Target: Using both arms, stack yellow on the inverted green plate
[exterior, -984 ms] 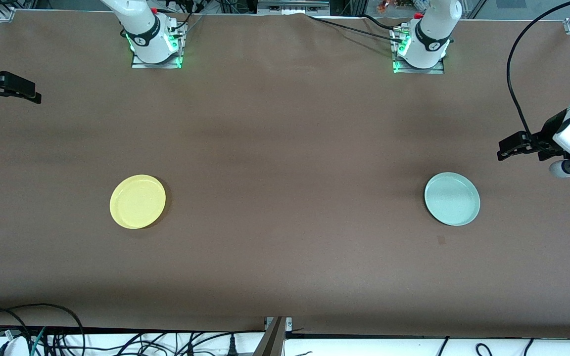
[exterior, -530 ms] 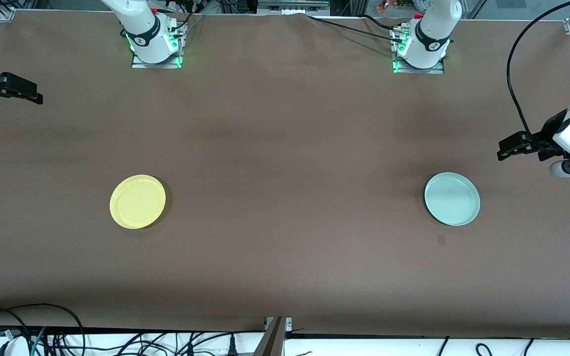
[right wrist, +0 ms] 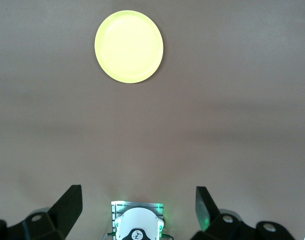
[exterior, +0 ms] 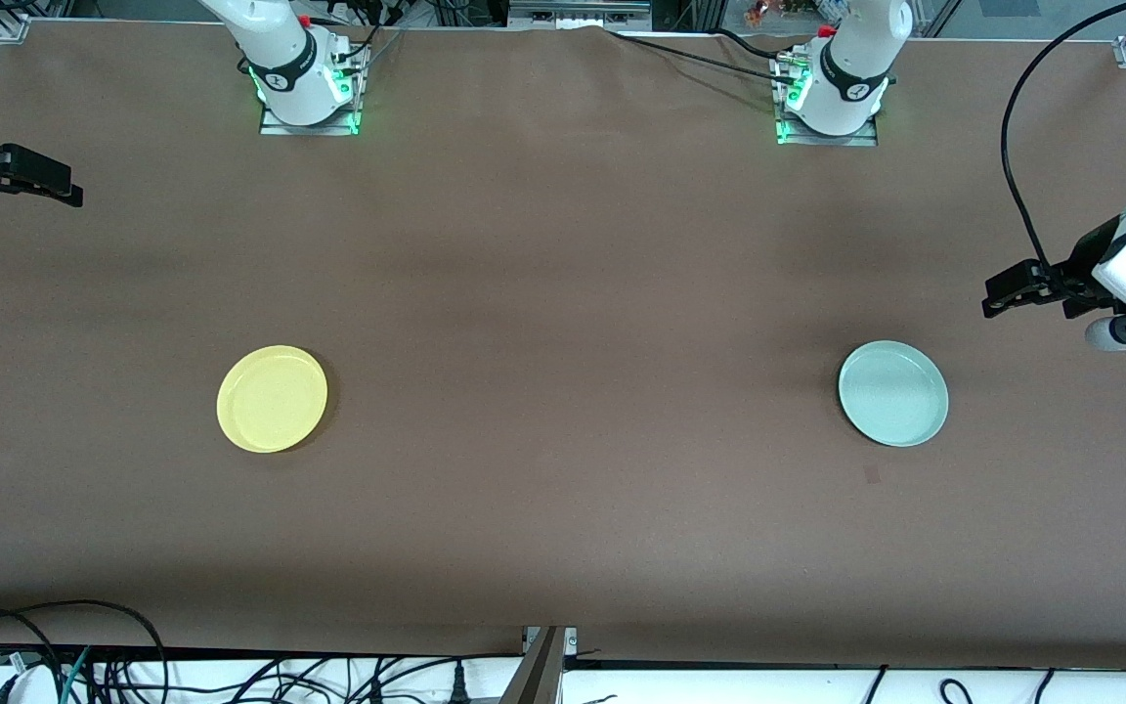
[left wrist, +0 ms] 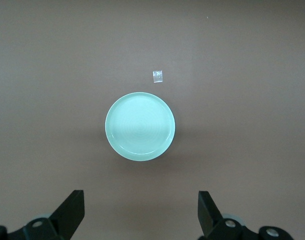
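Observation:
The yellow plate point(exterior: 272, 398) lies flat on the brown table toward the right arm's end; it also shows in the right wrist view point(right wrist: 129, 46). The green plate point(exterior: 892, 393) lies flat toward the left arm's end, and faint rings show on its upper face in the left wrist view point(left wrist: 140, 125). My left gripper point(exterior: 991, 296) hangs open and empty over bare table at the left arm's end, apart from the green plate; its jaws stand wide apart point(left wrist: 141, 200). My right gripper point(exterior: 74, 186) hangs open and empty over the table's edge at the right arm's end point(right wrist: 139, 197).
A small clear scrap point(exterior: 872, 475) lies on the table just nearer the front camera than the green plate, and shows in the left wrist view point(left wrist: 158, 76). The arm bases point(exterior: 307, 93) point(exterior: 832, 98) stand along the back edge. Cables point(exterior: 84, 665) run below the front edge.

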